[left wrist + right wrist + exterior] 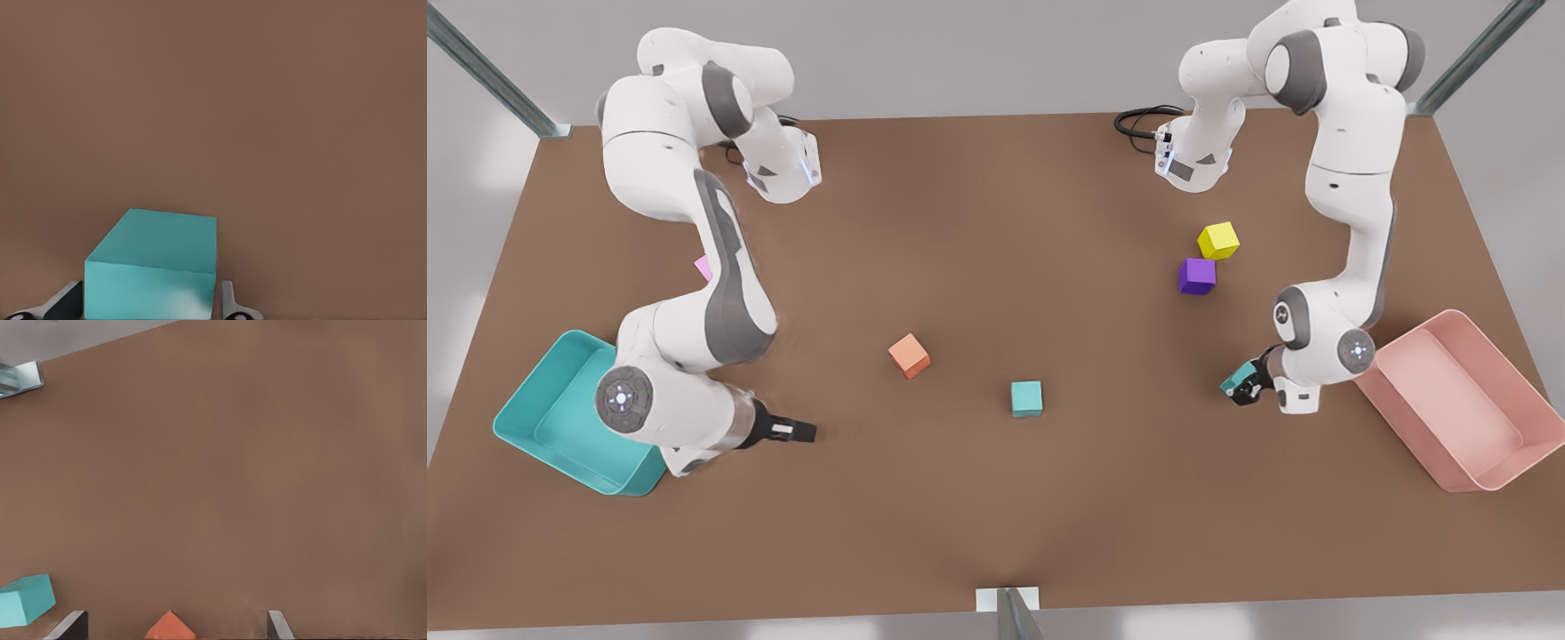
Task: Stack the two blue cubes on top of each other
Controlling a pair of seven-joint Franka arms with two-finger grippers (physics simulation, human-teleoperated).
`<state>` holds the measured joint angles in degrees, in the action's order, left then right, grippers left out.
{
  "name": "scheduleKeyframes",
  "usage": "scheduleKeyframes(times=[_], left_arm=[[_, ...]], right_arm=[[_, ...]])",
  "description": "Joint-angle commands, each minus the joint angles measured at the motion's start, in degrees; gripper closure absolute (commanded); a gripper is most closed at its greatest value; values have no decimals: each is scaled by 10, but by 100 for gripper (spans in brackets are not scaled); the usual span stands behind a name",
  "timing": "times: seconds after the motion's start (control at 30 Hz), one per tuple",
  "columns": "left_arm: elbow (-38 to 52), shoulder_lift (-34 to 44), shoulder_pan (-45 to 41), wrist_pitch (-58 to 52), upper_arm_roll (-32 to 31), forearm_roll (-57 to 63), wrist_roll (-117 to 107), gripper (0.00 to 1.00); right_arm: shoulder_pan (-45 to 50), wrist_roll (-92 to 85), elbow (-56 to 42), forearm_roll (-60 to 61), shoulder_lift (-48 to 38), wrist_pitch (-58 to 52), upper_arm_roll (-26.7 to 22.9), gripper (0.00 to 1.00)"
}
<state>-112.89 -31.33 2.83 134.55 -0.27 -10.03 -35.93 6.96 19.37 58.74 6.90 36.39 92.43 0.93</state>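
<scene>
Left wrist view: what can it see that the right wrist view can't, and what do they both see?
The left wrist view gives a close look at the held blue cube, clamped between the fingers of the left gripper. The right wrist view instead gives the orange cube, the other blue cube lying free on the table, a metal frame corner, and the right gripper, open and holding nothing. Both share the bare brown table.
</scene>
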Motion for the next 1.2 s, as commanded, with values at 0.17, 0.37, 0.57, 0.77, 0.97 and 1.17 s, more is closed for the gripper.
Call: scheduleKeyframes(times=[0.17,0.37,0.57,0.77,0.97,1.17], left_arm=[[1,-8,-1,3,-1,2,-11,44],[14,50,-31,-7,-1,4,-9,51],[121,67,-232,-107,-19,4,-150,51],[282,-46,-351,-116,-19,7,-184,51],[362,-117,-350,-114,-18,9,-182,51],[362,-134,-356,-114,-26,7,-189,51]], right_arm=[[-14,-261,76,-75,-221,-164,-28,0],[-25,-260,110,-66,-251,-152,-20,0],[-25,-260,110,-72,-252,-152,-21,0],[-25,-260,110,-72,-252,-153,-21,0],[-24,-259,110,-72,-247,-153,-21,0],[-23,-259,110,-70,-244,-152,-21,0]])
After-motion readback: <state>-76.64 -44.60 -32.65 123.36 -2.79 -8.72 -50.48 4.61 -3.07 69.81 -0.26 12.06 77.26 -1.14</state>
